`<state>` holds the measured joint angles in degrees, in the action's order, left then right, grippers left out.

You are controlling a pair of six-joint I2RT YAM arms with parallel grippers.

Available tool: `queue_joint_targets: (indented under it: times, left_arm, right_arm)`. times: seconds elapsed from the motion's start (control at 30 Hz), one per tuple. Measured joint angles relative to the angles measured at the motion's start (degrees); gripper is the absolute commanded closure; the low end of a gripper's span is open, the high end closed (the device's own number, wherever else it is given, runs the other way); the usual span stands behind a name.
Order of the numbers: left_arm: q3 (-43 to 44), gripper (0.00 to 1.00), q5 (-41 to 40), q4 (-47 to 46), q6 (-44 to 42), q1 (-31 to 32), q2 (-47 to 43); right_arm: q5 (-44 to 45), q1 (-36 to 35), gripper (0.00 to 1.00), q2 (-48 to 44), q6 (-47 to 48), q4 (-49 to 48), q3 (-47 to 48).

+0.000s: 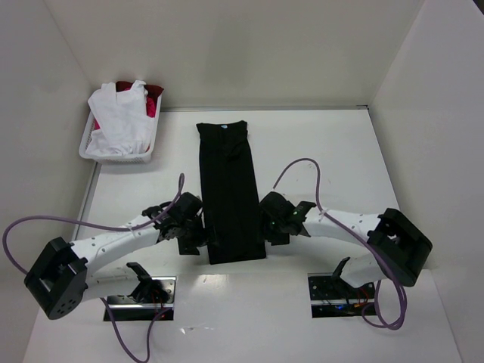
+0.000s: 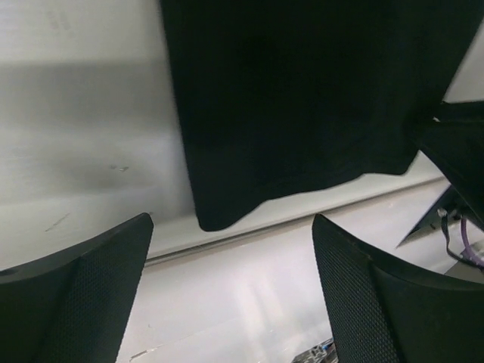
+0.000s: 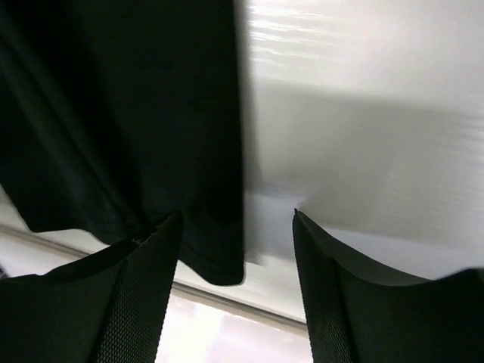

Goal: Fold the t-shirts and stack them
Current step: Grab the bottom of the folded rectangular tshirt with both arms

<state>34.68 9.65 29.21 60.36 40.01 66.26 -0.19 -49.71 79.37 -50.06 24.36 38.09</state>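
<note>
Finding: the black t-shirt [image 1: 231,193] lies flat in the middle of the table [image 1: 340,151] as a long narrow strip, with its light-blue neck label [image 1: 224,127] at the far end and its hem [image 1: 237,259] toward my bases. My left gripper [image 2: 233,219] sits just beside the near left corner, jaws spread wide with nothing between them. My right gripper [image 3: 236,215] sits just beside the near right corner, jaws likewise parted and gripping nothing, though the hem corner shows in the gap between its fingers. Judgement: the step in hand is taking both near corners to carry the hem over toward the collar. To do it well I would pinch each corner through all layers at matching points, close both sides together, lift only enough to free the cloth, and travel in parallel so the strip neither skews nor fans open. The long side edges look straight. The hem runs uneven, dipping at its left corner, so that side wants a deeper bite. Room: bare table lies on both sides of the strip. The white basket [image 1: 87,151], holding a white t-shirt [image 1: 117,121] and a red t-shirt [image 1: 155,98], stands at the far left, well apart from the fold path. My purple cables [image 1: 302,161] arch near the strip and could brush it.
</note>
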Motion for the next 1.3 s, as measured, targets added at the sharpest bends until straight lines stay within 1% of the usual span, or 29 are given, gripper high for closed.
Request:
queue_joint_targets:
  times: [0.03, 0.1, 0.13, 0.27, 0.37, 0.43, 0.5, 0.67, 0.77, 0.83, 1.0, 1.13, 1.3]
  left_arm:
    - [-0.68, 0.10, -0.22, -0.28, 0.52, 0.00, -0.02]
    - [-2.05, 0.13, -0.63, -1.09, 1.68, 0.00, -0.04]
    - [-2.58, 0.13, -0.79, -1.29, 1.99, 0.00, -0.04]
    - [-3.89, 0.15, -1.31, -2.60, 3.15, 0.17, -0.04]
    - [-4.48, 0.21, -1.62, -3.67, 4.09, 1.01, -0.04]
    - [-4.85, 0.22, -1.81, -4.04, 4.61, 1.68, -0.04]
    - [-5.07, 0.24, -2.03, -4.02, 5.18, 2.45, 0.11]
    - [-4.61, 0.27, -2.19, -4.90, 8.76, 6.03, 3.39]
    - [-2.84, 0.33, -2.80, -5.49, 10.95, 9.68, 6.29]
    - [-1.01, 0.34, -2.91, -5.60, 12.20, 11.61, 9.11]
    - [2.05, 0.34, -2.80, -5.29, 13.55, 12.59, 13.05]
    - [2.03, 0.34, -3.96, -4.55, 14.34, 12.72, 12.41]
    - [0.37, 0.34, -7.37, -1.99, 15.65, 12.74, 9.05]
  right_arm:
    - [-0.59, 0.04, 0.36, 0.22, 0.09, -0.57, 0.00]
    - [-1.49, 0.09, 0.39, 0.68, 0.13, -1.66, 0.00]
    - [-1.90, 0.09, 0.40, 0.94, 0.17, -2.10, 0.00]
    - [-3.91, 0.09, 0.41, 1.57, 0.15, -3.69, -0.09]
    - [-4.79, 0.11, 0.42, 1.64, 0.11, -4.37, -0.39]
    - [-5.25, 0.11, 0.44, 1.46, -0.02, -5.03, -0.81]
    - [-5.57, 0.11, 0.44, 1.33, -0.26, -5.55, -1.18]
    - [-6.32, 0.11, 0.44, 1.16, -0.90, -6.23, -1.68]
    - [-6.60, 0.11, 0.45, 0.11, -1.60, -6.36, -2.62]
    - [-6.64, 0.11, 0.45, -1.14, -1.97, -6.29, -3.72]
    - [-6.60, 0.11, 0.45, -5.29, -3.15, -5.25, -6.75]
    - [-6.49, 0.11, 0.46, -6.97, -3.72, -4.44, -7.78]
    - [-6.60, 0.11, 0.48, -6.71, -4.17, -4.26, -7.78]
